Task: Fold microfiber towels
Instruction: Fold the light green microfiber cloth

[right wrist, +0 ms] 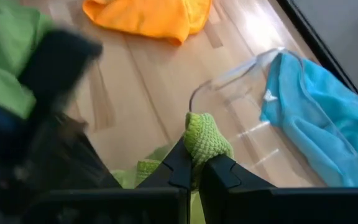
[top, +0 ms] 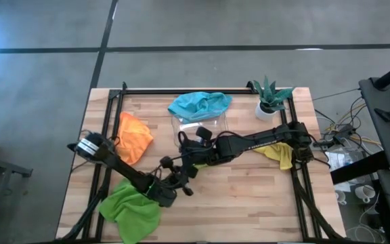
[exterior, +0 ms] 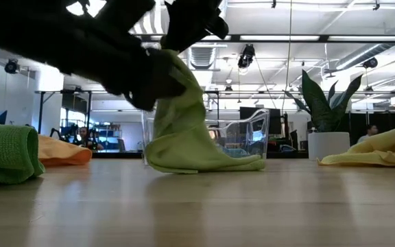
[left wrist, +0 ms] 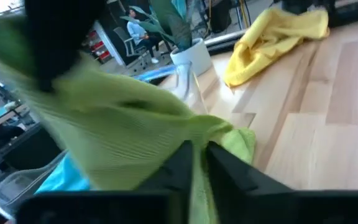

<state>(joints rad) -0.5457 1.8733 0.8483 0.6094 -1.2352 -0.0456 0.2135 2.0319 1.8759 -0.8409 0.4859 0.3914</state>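
On a pale wooden table [top: 249, 196] in an open workshop, we are lifting a lime green microfiber towel [exterior: 184, 130] between both arms, likely to stretch it for folding. Our right gripper [right wrist: 194, 163] is pinching one bunched corner, just short of the clear plastic tray [right wrist: 241, 93] holding the teal blue towel [right wrist: 316, 118]. Our left gripper [left wrist: 199, 149] is pressing shut on another edge. Beyond it is lying the yellow towel [left wrist: 272, 37]; the orange towel [top: 134, 135] and second green towel [top: 131, 207] are waiting beside our left arm.
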